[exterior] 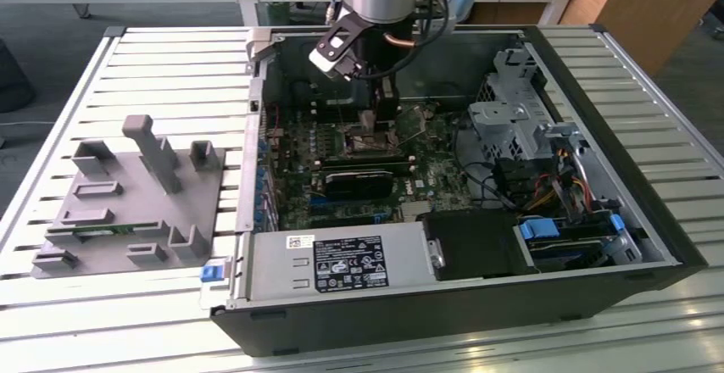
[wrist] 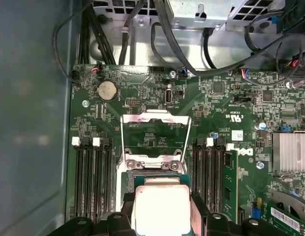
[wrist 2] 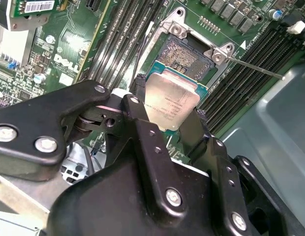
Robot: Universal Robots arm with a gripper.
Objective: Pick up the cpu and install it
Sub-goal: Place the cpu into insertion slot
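The cpu (wrist 2: 169, 105) is a small square chip with a silvery metal top, and my gripper (wrist 2: 167, 110) is shut on it, one black finger (wrist 2: 135, 108) on each side. It hangs tilted just above the open socket (wrist 2: 187, 56) on the green motherboard. In the first wrist view the cpu (wrist: 160, 209) sits between the fingers (wrist: 199, 209), in front of the raised metal load plate (wrist: 155, 132). In the exterior view the gripper (exterior: 379, 123) reaches down into the open computer case (exterior: 588, 161), over the motherboard's middle.
Black memory slots (wrist: 93, 177) flank the socket on both sides. A thin socket lever (wrist 2: 256, 66) sticks out sideways. The case also holds a power supply (exterior: 339, 263), a drive cage (exterior: 515, 119) and loose cables (wrist: 192, 44). A grey parts fixture (exterior: 125, 195) stands on the slatted table at the exterior view's left.
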